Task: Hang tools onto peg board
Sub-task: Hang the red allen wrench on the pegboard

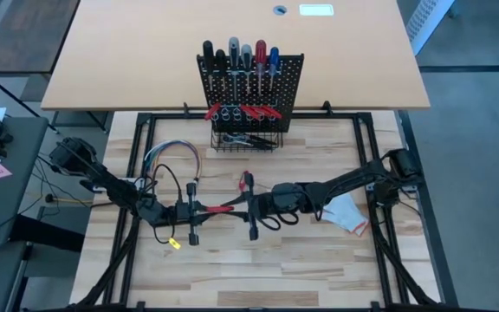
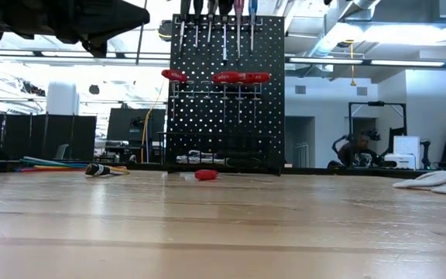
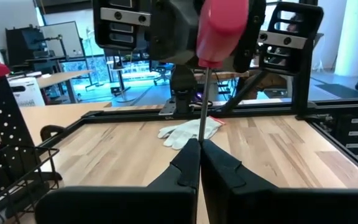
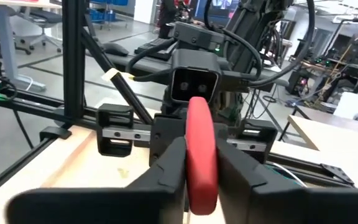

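A red T-handled hex key hangs upright above the table's middle, between my two grippers. My left gripper (image 3: pixel 199 144) is shut on its thin metal shaft, and my right gripper (image 4: pixel 201 149) is shut on its red handle (image 3: pixel 219 28). The two grippers face each other. The black peg board (image 1: pixel 251 87) stands upright at the table's far side. Several screwdrivers stick down through its top holders, and red T-handled hex keys hang on it lower down. A wire basket (image 1: pixel 245 139) at its base holds more tools. My left gripper pinches the hex key's shaft partway down between its two fingertips. It comes in level from the table's left, the fingers lying across the shaft. The hex key is clear of the table. My right gripper pinches the red handle (image 4: pixel 201 134) between its two fingers, one on each side. It comes in level from the table's right, along the handle.
A small red thing (image 1: pixel 248 180) lies on the table in front of the peg board. A white glove (image 1: pixel 346 212) lies under my right arm. A bundle of coloured wires (image 1: pixel 171 156) lies at the far left. The near half of the table (image 1: pixel 258 269) is bare wood.
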